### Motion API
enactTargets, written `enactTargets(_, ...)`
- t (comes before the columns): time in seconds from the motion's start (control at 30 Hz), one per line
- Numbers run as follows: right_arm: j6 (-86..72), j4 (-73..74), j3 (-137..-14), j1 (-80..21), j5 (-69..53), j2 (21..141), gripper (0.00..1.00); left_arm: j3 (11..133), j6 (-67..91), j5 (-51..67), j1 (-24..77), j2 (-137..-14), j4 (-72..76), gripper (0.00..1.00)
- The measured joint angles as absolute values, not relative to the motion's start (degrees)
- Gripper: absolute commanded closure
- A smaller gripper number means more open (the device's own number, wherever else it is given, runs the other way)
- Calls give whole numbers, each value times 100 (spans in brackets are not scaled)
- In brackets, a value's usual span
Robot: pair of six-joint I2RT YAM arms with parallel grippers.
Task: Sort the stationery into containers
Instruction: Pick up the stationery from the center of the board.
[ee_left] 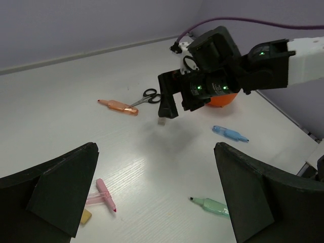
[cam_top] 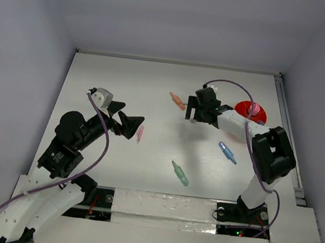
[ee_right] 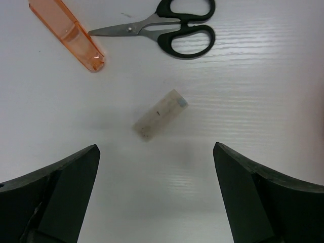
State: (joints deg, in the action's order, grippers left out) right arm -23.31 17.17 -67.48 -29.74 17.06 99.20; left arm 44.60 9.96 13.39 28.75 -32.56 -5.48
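Note:
My right gripper (cam_top: 195, 114) (ee_right: 156, 148) hangs open just above a cream eraser (ee_right: 160, 115) (ee_left: 162, 121) that lies loose on the table. Beyond the eraser are the black-handled scissors (ee_right: 167, 31) (ee_left: 147, 97) and an orange marker (ee_right: 66, 33) (cam_top: 177, 101). The red bowl (cam_top: 250, 110) (ee_left: 223, 99) stands right of that gripper, partly behind the arm. My left gripper (cam_top: 130, 123) (ee_left: 156, 147) is open and empty, with a pink marker (cam_top: 140, 132) (ee_left: 104, 195) and a yellow eraser (ee_left: 86, 216) by its left finger. A green marker (cam_top: 180, 173) (ee_left: 212, 205) and a blue marker (cam_top: 227, 152) (ee_left: 230, 133) lie apart on the table.
White walls close the table at the back and both sides. A metal rail (cam_top: 287, 143) runs along the right edge. The right arm (cam_top: 268, 152) rises over the table's right side, near the blue marker.

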Motion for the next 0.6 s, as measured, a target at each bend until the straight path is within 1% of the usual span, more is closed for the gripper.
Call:
enactTargets(0.1, -2582, 1420, -6746, -3041, 1688, 10311, 3, 4460, 996, 1341, 2875, -3256, -548, 1)
enactTargets(0.13, -2648, 1343, -6744, -3050, 1688, 10418, 5, 4460, 996, 1345, 2875, -3256, -548, 1)
enactTargets(0.17, -2722, 1236, -6740, -3059, 1688, 10519, 13, 4460, 996, 1347, 2875, -3256, -548, 1)
enactTargets(0.27, -2902, 1013, -6737, -3083, 1693, 10722, 16, 4460, 996, 1354, 2875, -3253, -548, 1)
enactTargets(0.33, -2965, 908, -6740, -3083, 1695, 10831, 20, 4460, 996, 1356, 2875, -3251, -548, 1)
enactTargets(0.4, -2987, 849, -6790, -3083, 1772, 10932, 27, 4460, 996, 1363, 2875, -3249, -548, 1)
enactTargets(0.5, -3000, 843, -6921, -3083, 1920, 11056, 32, 4460, 996, 1374, 2875, -3236, -548, 1)
enactTargets(0.53, -2998, 843, -6969, -3083, 1966, 11098, 37, 4460, 996, 1376, 2875, -3232, -548, 1)
enactTargets(0.57, -2987, 843, -7008, -3083, 2012, 11135, 47, 4460, 996, 1378, 2875, -3225, -548, 1)
enactTargets(0.6, -2971, 847, -7043, -3083, 2067, 11174, 51, 4460, 996, 1382, 2875, -3216, -548, 1)
